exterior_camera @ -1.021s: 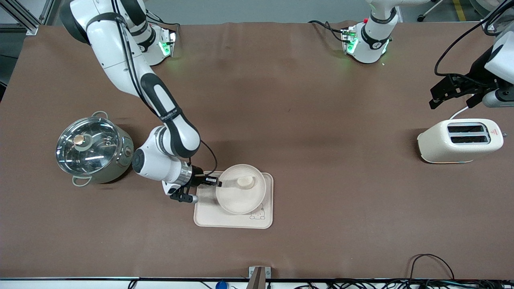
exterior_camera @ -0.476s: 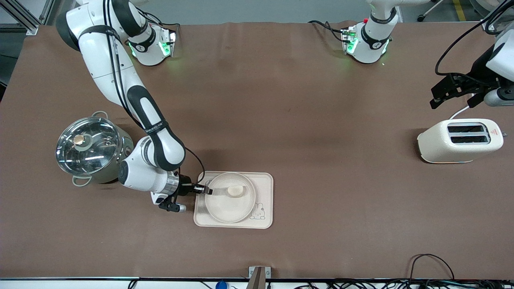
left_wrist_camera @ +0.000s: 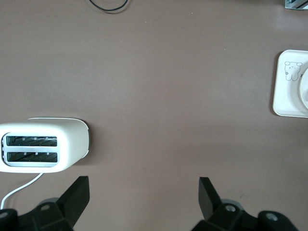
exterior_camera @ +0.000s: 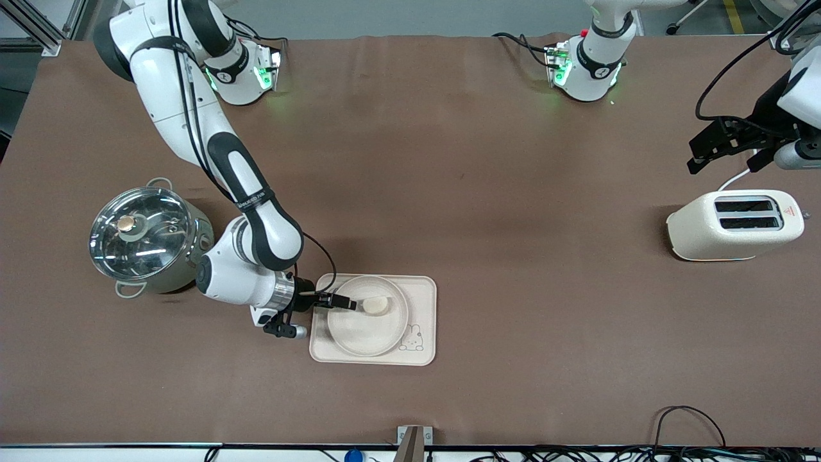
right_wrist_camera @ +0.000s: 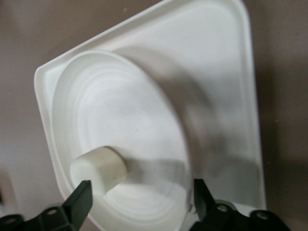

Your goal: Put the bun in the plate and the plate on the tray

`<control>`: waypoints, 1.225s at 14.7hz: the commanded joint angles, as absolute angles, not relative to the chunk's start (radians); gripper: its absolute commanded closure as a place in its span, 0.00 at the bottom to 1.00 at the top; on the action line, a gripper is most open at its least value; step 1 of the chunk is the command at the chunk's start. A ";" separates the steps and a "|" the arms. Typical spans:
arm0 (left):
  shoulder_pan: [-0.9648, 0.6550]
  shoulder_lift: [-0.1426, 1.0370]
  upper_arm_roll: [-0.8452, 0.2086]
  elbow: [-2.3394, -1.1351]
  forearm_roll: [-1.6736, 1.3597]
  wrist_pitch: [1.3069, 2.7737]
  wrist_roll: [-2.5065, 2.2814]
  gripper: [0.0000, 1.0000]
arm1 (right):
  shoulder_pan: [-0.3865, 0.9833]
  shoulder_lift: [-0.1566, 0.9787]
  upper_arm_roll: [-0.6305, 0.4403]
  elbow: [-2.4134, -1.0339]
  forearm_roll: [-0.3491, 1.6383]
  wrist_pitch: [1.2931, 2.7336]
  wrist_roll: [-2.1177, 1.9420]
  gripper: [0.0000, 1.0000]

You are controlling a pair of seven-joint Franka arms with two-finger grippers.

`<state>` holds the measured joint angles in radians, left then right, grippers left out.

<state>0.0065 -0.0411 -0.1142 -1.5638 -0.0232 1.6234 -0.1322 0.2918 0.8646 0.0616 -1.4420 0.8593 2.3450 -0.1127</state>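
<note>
The round cream plate [exterior_camera: 365, 337] rests flat on the tray [exterior_camera: 426, 308], which has a bunny drawing in one corner. The small pale bun [exterior_camera: 376, 305] lies in the plate. My right gripper [exterior_camera: 340, 301] is low over the plate's rim at the right arm's end of the tray. In the right wrist view its jaws stand wide open [right_wrist_camera: 142, 195], astride the rim of the plate [right_wrist_camera: 120, 110], with the bun [right_wrist_camera: 98, 169] close to one finger and the tray [right_wrist_camera: 226, 72] under it. My left gripper [exterior_camera: 712, 151] waits open and empty, up over the table by the toaster.
A cream toaster [exterior_camera: 734, 224] stands at the left arm's end of the table; it also shows in the left wrist view [left_wrist_camera: 43, 144]. A steel pot with a glass lid [exterior_camera: 144, 234] stands beside the right arm's wrist.
The plate with the bun came down from a raised hold onto the tray and now lies flat. The right gripper shifted a little over the plate's rim. The left arm has not moved.
</note>
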 commanded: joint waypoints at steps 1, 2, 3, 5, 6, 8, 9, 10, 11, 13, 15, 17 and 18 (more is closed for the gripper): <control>0.008 -0.052 -0.121 -1.554 -0.029 1.614 -0.127 0.00 | 0.253 0.777 0.058 -1.468 0.882 2.223 -0.130 0.00; 0.006 -0.058 -0.123 -1.555 -0.028 1.611 -0.135 0.00 | 0.246 0.752 0.052 -1.474 0.877 2.200 -0.129 0.00; 0.006 -0.061 -0.124 -1.557 -0.017 1.606 -0.137 0.00 | 0.244 0.721 0.045 -1.511 0.868 2.198 -0.130 0.00; 0.006 -0.061 -0.124 -1.557 0.001 1.606 -0.138 0.00 | 0.255 0.651 -0.006 -1.581 0.820 2.198 -0.130 0.00; 0.006 -0.061 -0.124 -1.557 0.003 1.606 -0.137 0.00 | 0.255 0.612 -0.015 -1.619 0.760 2.198 -0.129 0.00; 0.008 -0.063 -0.123 -1.554 0.003 1.606 -0.138 0.00 | 0.256 0.531 -0.044 -1.693 0.599 2.198 -0.092 0.00; 0.008 -0.063 -0.123 -1.555 0.005 1.606 -0.138 0.00 | 0.255 0.490 -0.057 -1.722 0.504 2.198 -0.066 0.00; 0.008 -0.063 -0.124 -1.555 0.003 1.606 -0.140 0.00 | 0.253 0.453 -0.060 -1.744 0.433 2.195 -0.048 0.00; 0.008 -0.064 -0.124 -1.555 -0.001 1.606 -0.140 0.00 | 0.246 0.413 -0.061 -1.771 0.375 2.186 -0.028 0.00; 0.006 -0.064 -0.124 -1.554 0.002 1.606 -0.140 0.00 | 0.244 0.336 -0.099 -1.784 0.235 2.097 -0.012 0.00; 0.006 -0.064 -0.124 -1.557 0.002 1.605 -0.140 0.00 | 0.242 0.255 -0.130 -1.779 0.113 1.989 -0.009 0.00; 0.008 -0.064 -0.123 -1.554 0.000 1.595 -0.138 0.00 | 0.233 0.152 -0.169 -1.787 0.023 1.902 -0.008 0.00; 0.008 -0.064 -0.124 -1.542 0.000 1.595 -0.135 0.00 | 0.206 0.103 -0.172 -1.792 0.018 1.852 -0.017 0.00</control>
